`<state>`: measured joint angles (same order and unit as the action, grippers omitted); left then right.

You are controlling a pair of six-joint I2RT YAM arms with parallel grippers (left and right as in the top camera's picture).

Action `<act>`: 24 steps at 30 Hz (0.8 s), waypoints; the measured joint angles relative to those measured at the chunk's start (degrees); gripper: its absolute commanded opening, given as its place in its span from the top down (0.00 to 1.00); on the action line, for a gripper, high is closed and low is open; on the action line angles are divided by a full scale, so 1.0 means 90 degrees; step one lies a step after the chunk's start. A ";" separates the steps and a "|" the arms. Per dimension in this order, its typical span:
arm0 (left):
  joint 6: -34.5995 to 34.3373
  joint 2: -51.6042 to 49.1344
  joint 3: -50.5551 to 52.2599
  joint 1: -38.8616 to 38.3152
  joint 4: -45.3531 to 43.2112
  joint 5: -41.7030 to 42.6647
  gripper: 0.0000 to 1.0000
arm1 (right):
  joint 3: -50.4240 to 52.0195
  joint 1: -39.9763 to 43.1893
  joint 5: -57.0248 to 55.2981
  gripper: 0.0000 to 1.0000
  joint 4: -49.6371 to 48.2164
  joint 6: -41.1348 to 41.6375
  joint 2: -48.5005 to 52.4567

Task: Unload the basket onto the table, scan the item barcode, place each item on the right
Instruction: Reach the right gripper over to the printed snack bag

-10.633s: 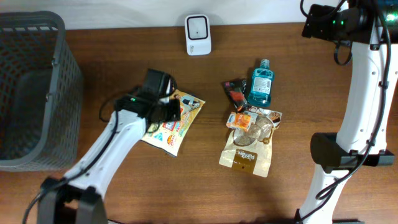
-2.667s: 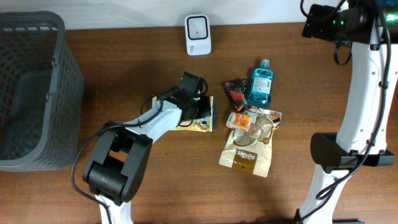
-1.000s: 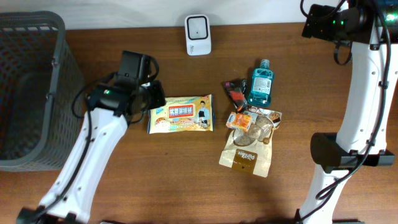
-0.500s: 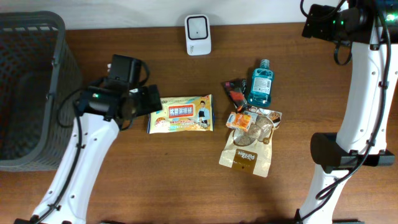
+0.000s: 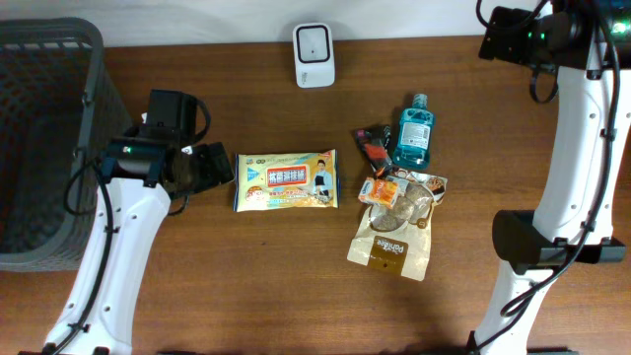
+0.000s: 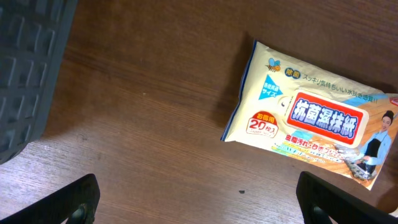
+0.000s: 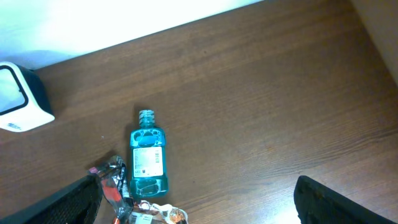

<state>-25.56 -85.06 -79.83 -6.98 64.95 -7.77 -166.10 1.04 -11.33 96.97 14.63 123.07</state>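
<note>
overhead shows scanner (image 5: 314, 54), left wrist shows wipes pack (image 6: 311, 134) lettering

The left hand (image 5: 219, 165) hovers low, fingers spread wide, empty; the right hand (image 7: 196, 205) sits raised, equally spread.

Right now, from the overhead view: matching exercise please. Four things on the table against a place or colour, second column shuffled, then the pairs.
1. wipes pack
2. mouthwash bottle
3. scanner
4. basket

a. white, at the far edge of the table
b. dark mesh, at the left edge
c. teal, lying on its side right of centre
d. flat, label up, alone mid-table

Pairs: 1-d, 2-c, 3-a, 4-b.
</note>
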 measured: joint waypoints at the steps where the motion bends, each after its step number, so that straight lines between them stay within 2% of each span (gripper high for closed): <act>1: 0.0000 0.0000 0.0000 0.0000 0.0000 0.0000 0.01 | 0.0000 0.0000 -0.0002 0.02 0.0000 0.0002 0.0000; 12: 0.0000 0.0000 0.0000 0.0000 0.0002 -0.0002 0.01 | 0.0000 0.0000 0.0007 0.02 -0.0185 0.0029 0.0000; 24: 0.0000 0.0000 0.0000 0.0000 0.0022 0.0000 0.01 | 0.0000 0.0000 0.1690 0.02 -0.0488 0.0041 0.0000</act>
<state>-25.56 -85.06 -79.83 -6.98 65.14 -7.77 -166.10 1.04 3.88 92.58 15.00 123.07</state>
